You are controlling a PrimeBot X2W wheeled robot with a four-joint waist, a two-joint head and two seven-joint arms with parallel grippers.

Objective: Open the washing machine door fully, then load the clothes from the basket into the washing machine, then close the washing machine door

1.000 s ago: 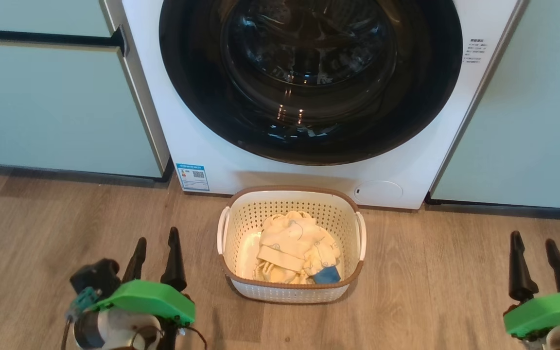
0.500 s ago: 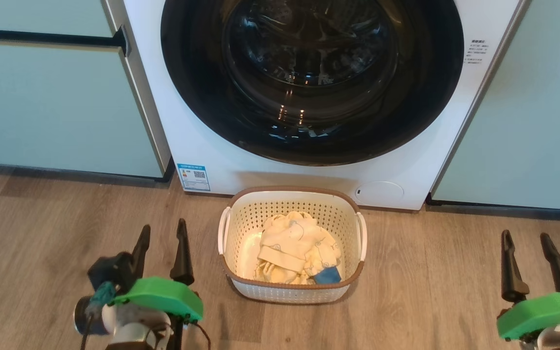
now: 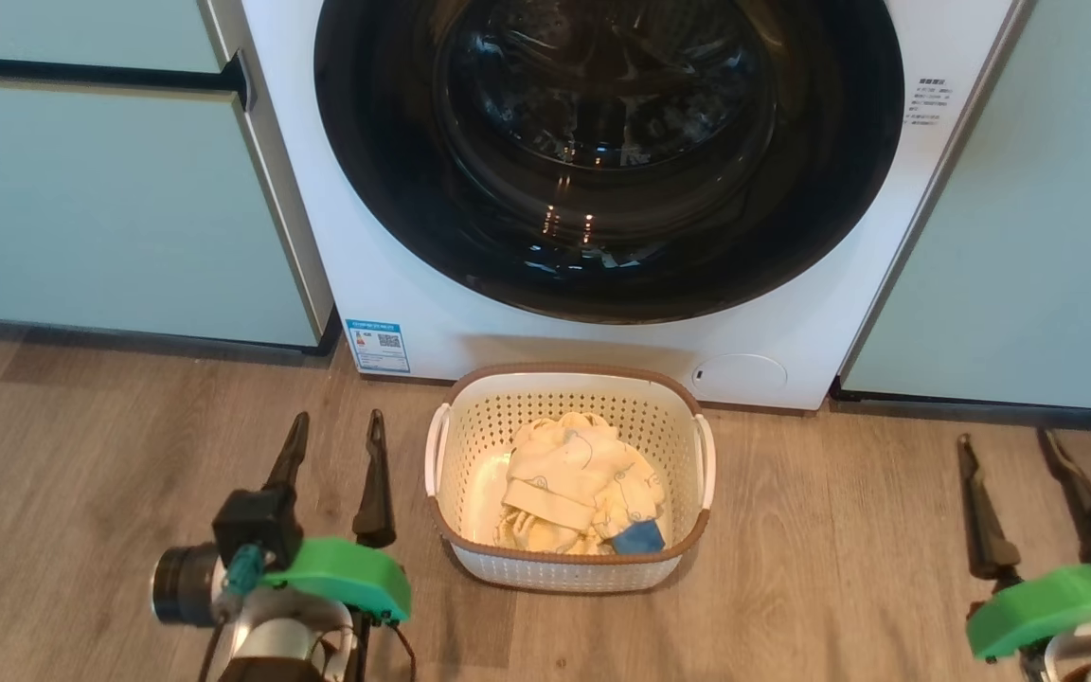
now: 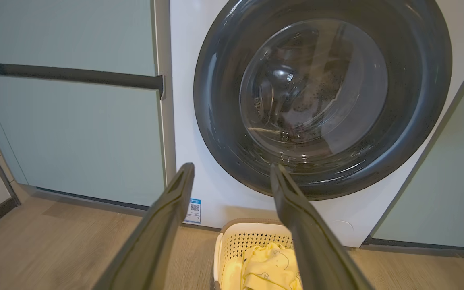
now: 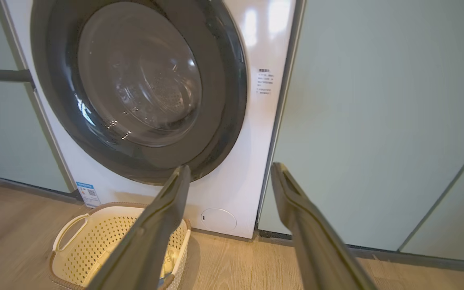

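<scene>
Washing machine door (image 3: pixel 366 189): was shut on the washing machine (image 3: pixel 403 294); glossy rim, probably stiff and slippery, best hooked at its edge. Clothes (image 3: pixel 569 474): lay in the basket (image 3: pixel 569 371) on the floor, at the machine's foot; soft and light, to be pinched from above. Left gripper (image 3: pixel 337 417), right gripper (image 3: pixel 1002 438): both were spread, empty. Blue QR sticker (image 3: pixel 377 346), lower-left corner: print unreadable

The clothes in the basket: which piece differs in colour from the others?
The small blue fabric piece, at the near right corner of the cream-white perforated plastic basket; the other garments are pale cream-yellow.
</scene>
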